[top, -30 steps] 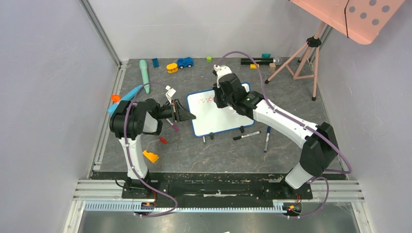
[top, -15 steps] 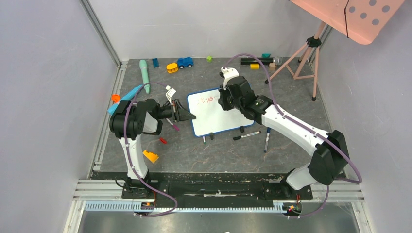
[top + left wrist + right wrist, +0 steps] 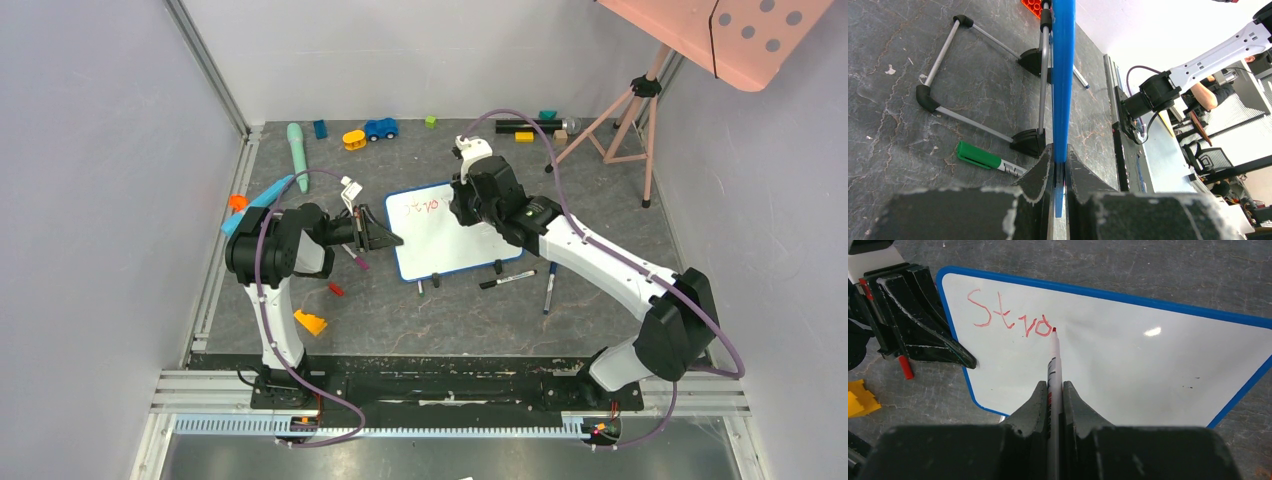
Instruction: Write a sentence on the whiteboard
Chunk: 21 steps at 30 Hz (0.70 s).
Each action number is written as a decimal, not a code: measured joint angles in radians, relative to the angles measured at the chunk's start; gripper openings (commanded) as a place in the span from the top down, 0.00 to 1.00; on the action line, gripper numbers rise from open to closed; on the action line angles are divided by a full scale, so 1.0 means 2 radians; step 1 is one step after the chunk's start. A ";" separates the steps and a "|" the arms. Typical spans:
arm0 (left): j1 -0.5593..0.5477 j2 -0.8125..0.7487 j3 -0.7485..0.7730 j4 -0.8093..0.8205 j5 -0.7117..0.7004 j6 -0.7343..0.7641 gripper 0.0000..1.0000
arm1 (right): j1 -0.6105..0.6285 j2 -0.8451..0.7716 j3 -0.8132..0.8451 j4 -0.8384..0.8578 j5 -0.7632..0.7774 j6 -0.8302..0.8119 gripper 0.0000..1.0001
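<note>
Right wrist view: the right gripper [image 3: 1053,390] pinches a red marker [image 3: 1053,352], its tip touching the whiteboard [image 3: 1128,365] just after the sentence [image 3: 1008,320], which reads "Stro". Beyond, the left gripper [image 3: 968,361] clamps the whiteboard's left edge on the table [image 3: 1148,270].

walls [image 3: 100,150]: plain grey | surface [image 3: 430,320]: dark veined stone look | far right: pink dotted panel [image 3: 760,40] on tripod [image 3: 645,87] | near edge: metal rail [image 3: 200,385]

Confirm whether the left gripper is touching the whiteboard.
Touching. The left wrist view shows the blue edge of the whiteboard clamped between the fingers of the left gripper, with no gap on either side.
</note>
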 measured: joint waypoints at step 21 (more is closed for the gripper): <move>0.000 0.000 0.000 0.000 0.000 0.000 0.98 | 0.000 0.031 0.021 0.000 0.002 -0.002 1.00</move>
